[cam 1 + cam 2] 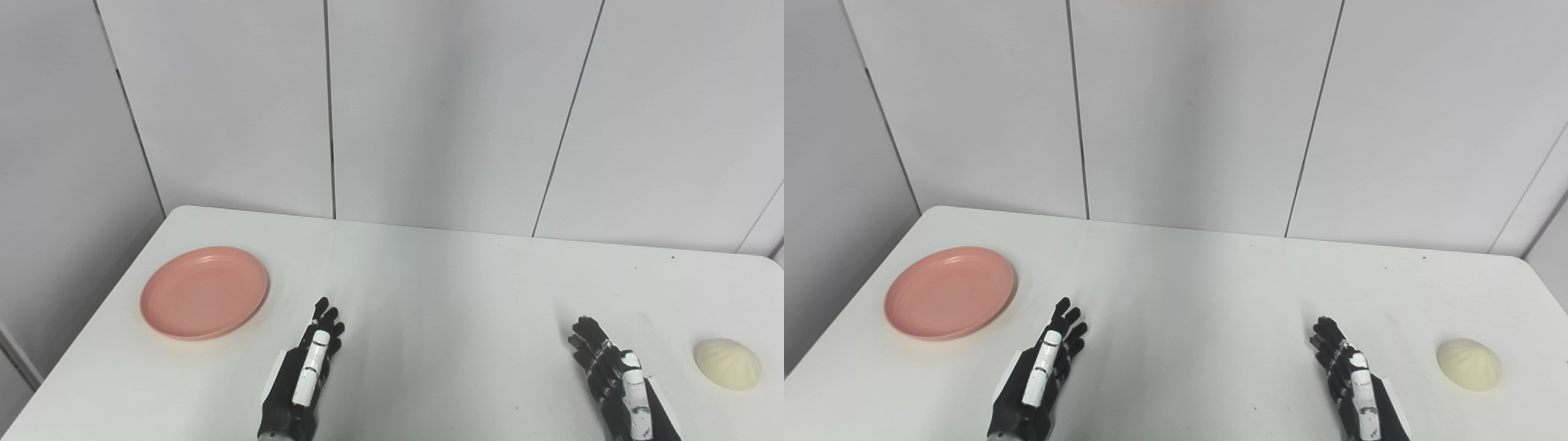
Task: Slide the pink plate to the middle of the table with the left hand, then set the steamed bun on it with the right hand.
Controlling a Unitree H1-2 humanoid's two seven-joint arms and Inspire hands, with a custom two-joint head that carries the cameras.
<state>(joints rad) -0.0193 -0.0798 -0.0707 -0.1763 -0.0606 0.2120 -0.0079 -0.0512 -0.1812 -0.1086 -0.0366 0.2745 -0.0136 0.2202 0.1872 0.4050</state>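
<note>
Flat pink plate [204,292] (left), bun [727,364] dome-up

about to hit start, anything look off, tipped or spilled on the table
Nothing stands out. The pink plate lies flat and empty at the left, the steamed bun sits whole at the right, and neither hand touches anything.
</note>
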